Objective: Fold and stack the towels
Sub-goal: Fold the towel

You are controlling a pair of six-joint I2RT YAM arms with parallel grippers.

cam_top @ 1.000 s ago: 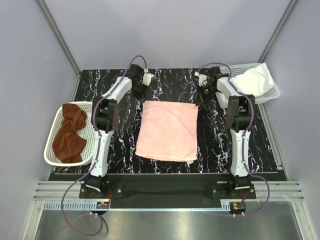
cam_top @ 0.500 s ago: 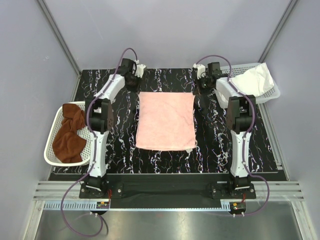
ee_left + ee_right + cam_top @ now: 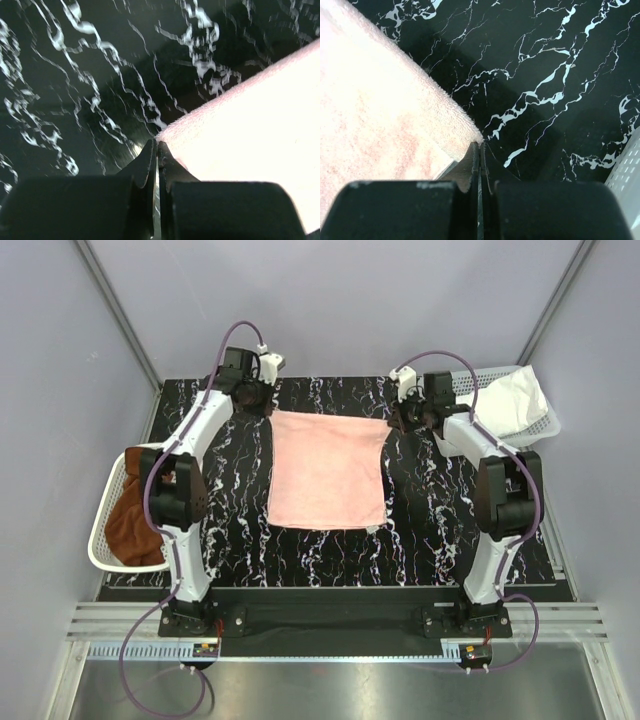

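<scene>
Top view. Shows the pale pink square terry cloth towel (image 3: 325, 472) spread in the middle of the black white-veined table (image 3: 430, 510), between the two arms. Finds the left gripper (image 3: 268, 408) at its far left corner and the right gripper (image 3: 392, 423) at its far right corner, each arm nearest to its own corner. Puts the far edge left to right between the fingers, sagging a little in the middle, with the rest of the cloth reaching toward the arm bases. Gives no real long axis: nearly square, sides about parallel to the table edges. Leaves the crumpled rust-brown towel (image 3: 125, 520) in the left white mesh basket (image 3: 96, 545) and the crumpled white towel (image 3: 510, 400) in the right white mesh basket (image 3: 540, 430), both not folded.

Left wrist view. Shows the left gripper (image 3: 156, 150) clenched, jaws together on the very tip of the pink corner, the cloth spreading to the right of the fingers.

Right wrist view. Shows the right gripper (image 3: 479, 150) clenched likewise on the other corner tip, the cloth spreading to the left.

Probably calls next for carrying this far edge toward the near edge, both arms together.
</scene>
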